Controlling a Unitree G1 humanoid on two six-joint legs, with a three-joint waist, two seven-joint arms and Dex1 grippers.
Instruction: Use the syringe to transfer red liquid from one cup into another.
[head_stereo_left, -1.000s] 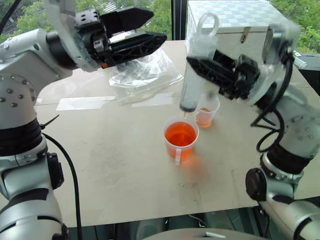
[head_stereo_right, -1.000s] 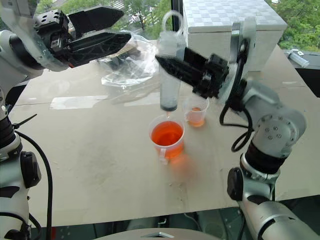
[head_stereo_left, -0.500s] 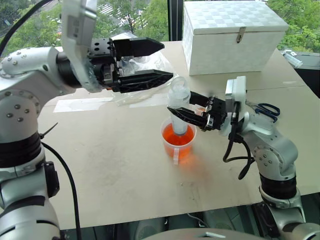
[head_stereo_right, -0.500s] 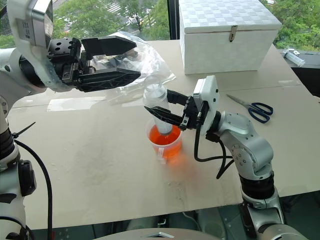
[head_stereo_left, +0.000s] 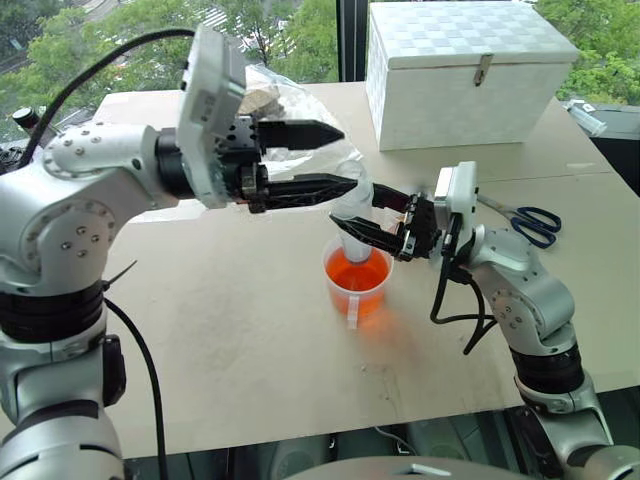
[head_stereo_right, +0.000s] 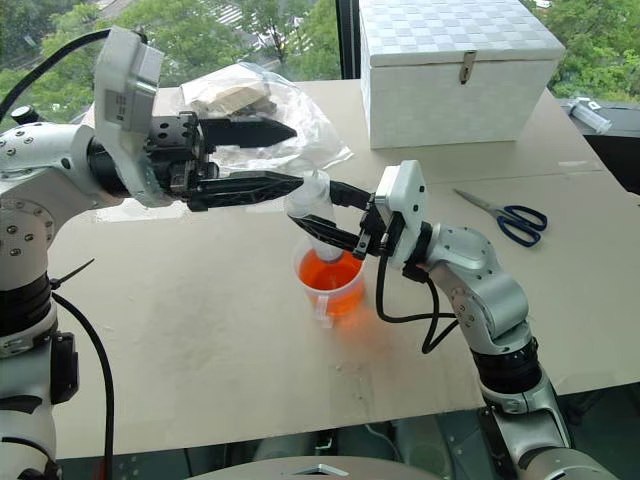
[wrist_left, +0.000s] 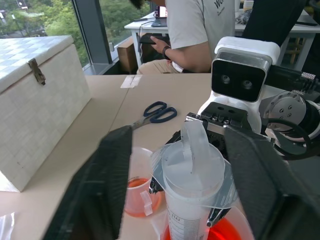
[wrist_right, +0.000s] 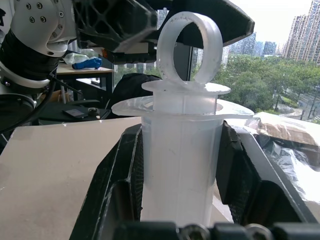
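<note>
I cannot see the syringe (head_stereo_right: 315, 215) nozzle: the barrel's lower end drops behind the beaker (head_stereo_right: 330, 281) rim, so whether the tip touches the red liquid (head_stereo_right: 331, 272) I cannot tell. The small cup (wrist_left: 141, 191) is largely hidden behind the right gripper (head_stereo_right: 325, 215) in the head views; from the left wrist I see a shallow orange layer at its bottom. The beaker, near table (head_stereo_right: 200, 330) centre, holds red liquid to roughly mid-height. My right gripper is clamped on the syringe barrel, holding it upright over the beaker. My left gripper (head_stereo_right: 290, 155) has its fingers spread on either side of the plunger ring without touching it. Scissors (head_stereo_right: 505, 215) lie at 3 o'clock from the beaker, a white box (head_stereo_right: 460, 65) at 1 o'clock, a plastic bag (head_stereo_right: 255, 110) at 11 o'clock.
</note>
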